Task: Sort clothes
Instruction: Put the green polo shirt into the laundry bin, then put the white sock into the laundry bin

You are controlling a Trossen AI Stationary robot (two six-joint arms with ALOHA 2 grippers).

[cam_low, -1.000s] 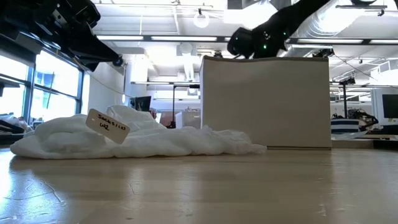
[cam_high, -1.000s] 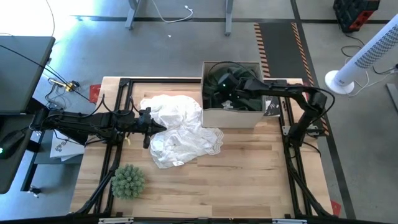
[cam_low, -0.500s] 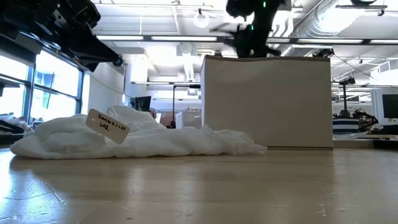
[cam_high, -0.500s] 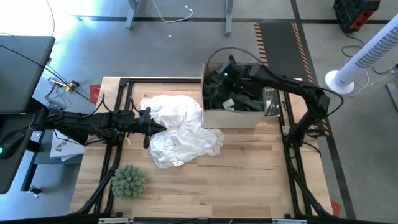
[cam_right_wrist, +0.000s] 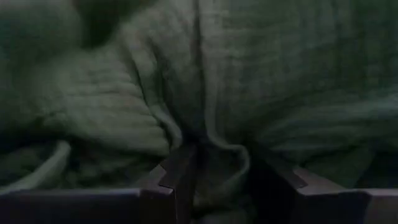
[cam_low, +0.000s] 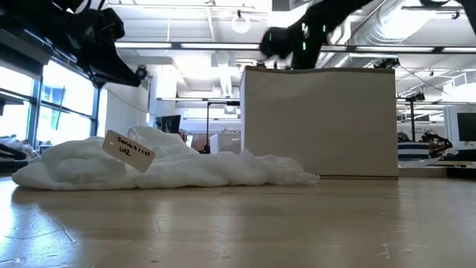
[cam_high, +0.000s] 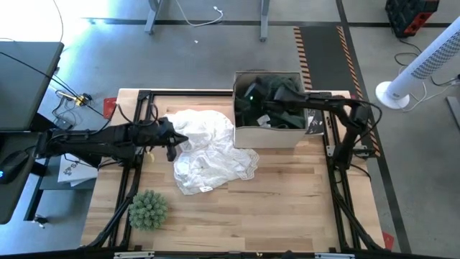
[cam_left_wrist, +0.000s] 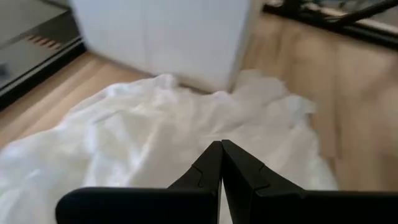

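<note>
A large white garment (cam_high: 205, 147) lies spread on the table's wood, with a paper tag (cam_low: 128, 150) on it. A white box (cam_high: 267, 133) at the far side holds dark clothes, a dark green garment (cam_right_wrist: 205, 74) among them. My left gripper (cam_left_wrist: 221, 146) is shut and empty, hovering over the white garment's left edge (cam_high: 172, 138). My right gripper (cam_high: 251, 97) reaches into the box from the right and is part open over the dark green garment. The plaid shirt and the grey garment do not show. A bunched fold of the dark green garment (cam_right_wrist: 216, 158) lies at my right gripper's two parted fingers, and creases in the cloth run in toward the fold. The rest of the garment lies in the box among the other dark clothes. How many layers it has, I cannot tell.
A spiky green ball (cam_high: 147, 208) sits near the table's front left. The table's black frame rails (cam_high: 338, 180) run along both sides. Bare wood (cam_high: 287, 201) lies to the right of the white garment and in front of the box.
My right gripper rose over the far part of the box, then came back down into its left part. My left arm has shifted slightly above the white garment, its fingers still shut. The white garment has not moved.
</note>
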